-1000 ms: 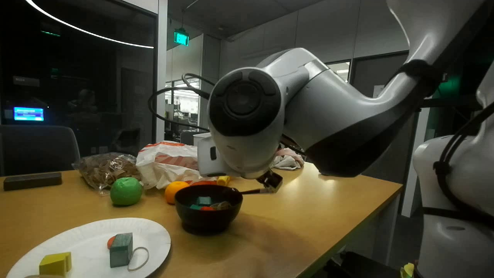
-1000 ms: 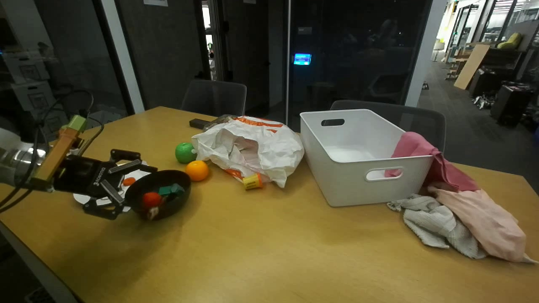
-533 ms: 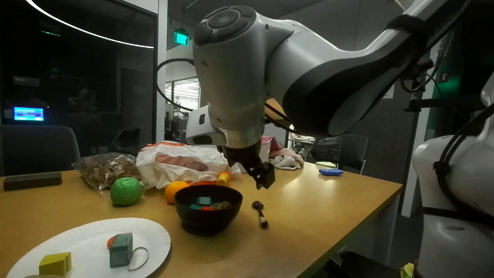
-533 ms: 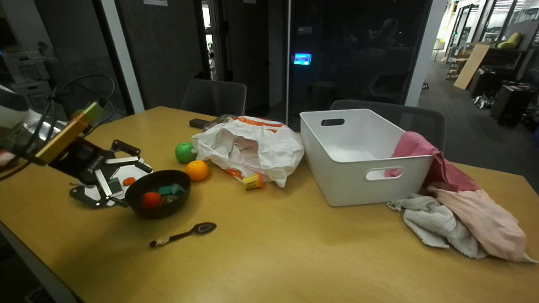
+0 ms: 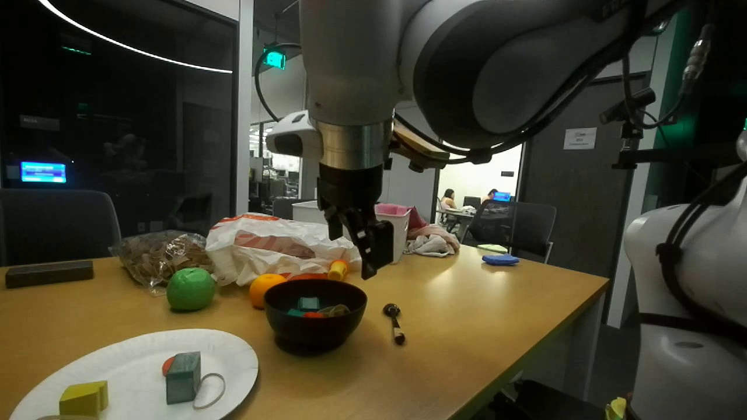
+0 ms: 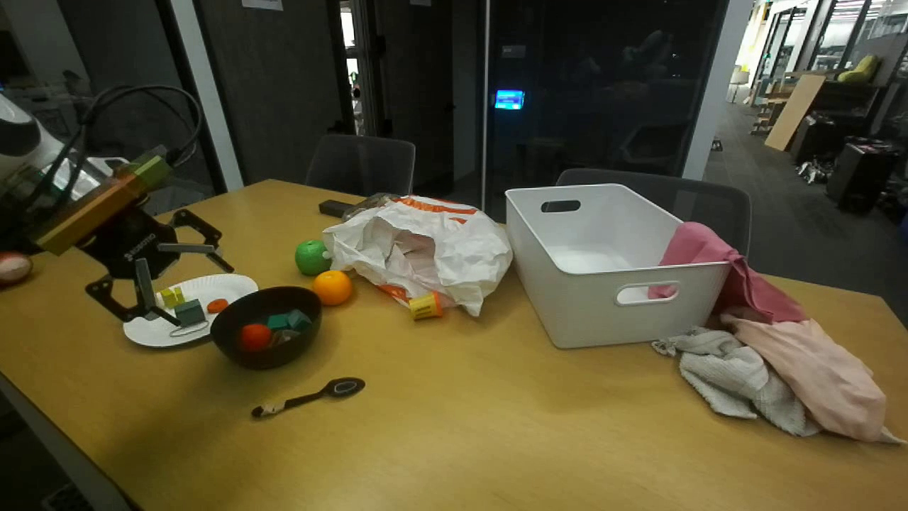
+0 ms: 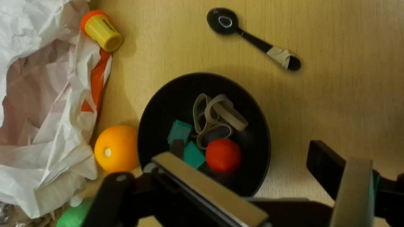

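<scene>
Two spread jaws, nothing between them, hang above the desk (image 5: 461, 332), higher than a second ago. Your black spoon (image 7: 254, 40), up beside the rim of the black bowl (image 7: 159, 113) then, now lies flat on the desk, so you seem to have let it go. In the wrist view it sits at one o'clock from the bowl, near but not touching. Inside the bowl lie teal blocks (image 7: 193, 154), pale loops (image 7: 232, 117) and a round red piece (image 7: 223, 154); the orange (image 7: 115, 147) rests close by at nine o'clock.
</scene>
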You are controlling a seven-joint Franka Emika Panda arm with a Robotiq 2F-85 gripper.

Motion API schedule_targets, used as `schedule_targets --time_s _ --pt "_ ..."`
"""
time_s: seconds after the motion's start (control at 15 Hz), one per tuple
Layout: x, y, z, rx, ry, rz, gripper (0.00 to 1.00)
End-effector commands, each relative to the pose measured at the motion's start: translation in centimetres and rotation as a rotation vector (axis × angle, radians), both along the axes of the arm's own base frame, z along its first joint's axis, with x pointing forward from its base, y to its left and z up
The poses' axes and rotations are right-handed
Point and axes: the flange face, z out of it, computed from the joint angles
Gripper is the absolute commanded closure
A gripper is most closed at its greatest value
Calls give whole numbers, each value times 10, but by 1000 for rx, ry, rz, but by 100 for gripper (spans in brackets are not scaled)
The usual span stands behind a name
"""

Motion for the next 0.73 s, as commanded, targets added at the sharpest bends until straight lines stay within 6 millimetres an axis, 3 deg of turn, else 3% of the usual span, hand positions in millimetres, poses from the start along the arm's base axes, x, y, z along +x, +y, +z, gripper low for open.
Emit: schedule_targets --time_s 0.0,0.47,0.67 --pt "5 1 16 161 -8 -48 0" --pt "6 -6 13 251 62 -243 0" --pt "5 -7 5 234 64 -216 0"
